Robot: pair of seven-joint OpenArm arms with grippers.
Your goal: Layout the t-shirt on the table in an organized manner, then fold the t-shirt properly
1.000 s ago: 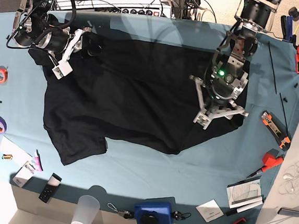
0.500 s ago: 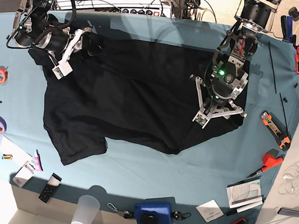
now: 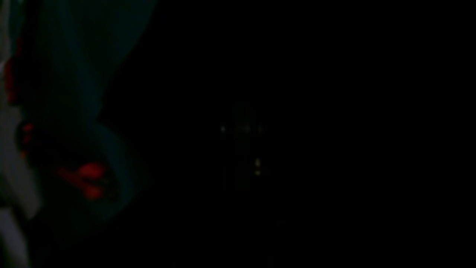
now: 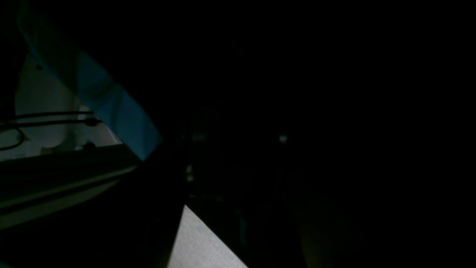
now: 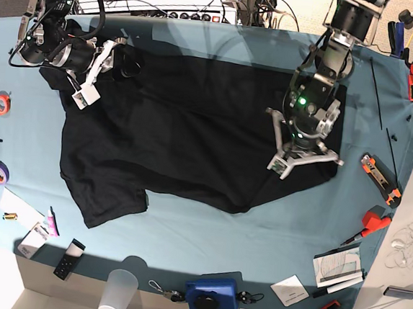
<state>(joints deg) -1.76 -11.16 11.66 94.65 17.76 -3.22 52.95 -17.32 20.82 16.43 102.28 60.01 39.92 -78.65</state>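
Note:
The black t-shirt (image 5: pixel 179 130) lies spread flat on the teal table (image 5: pixel 185 228), plain side up, with one sleeve toward the lower left. No print or label shows. My left gripper (image 5: pixel 307 163) is open, its white fingers (image 5: pixel 275 135) splayed in a V over the shirt's right edge. My right gripper (image 5: pixel 101 73) is open at the shirt's upper-left corner, its fingers above the fabric there. Both wrist views are almost black. The left wrist view shows a dim patch of table (image 3: pixel 74 56) with red tools, and the right wrist view a strip of table (image 4: pixel 111 111).
Tape rolls (image 5: pixel 1 103) (image 5: pixel 0 173) lie at the left edge. A plastic cup (image 5: pixel 118 291), a remote (image 5: pixel 69 258) and a blue device (image 5: pixel 211 296) sit along the front. Orange cutters (image 5: pixel 380 178), a red tool (image 5: pixel 374 221) and papers (image 5: pixel 338 267) are at the right.
My left gripper has shifted and turned slightly over the shirt's right edge. The right gripper and the shirt have not visibly moved.

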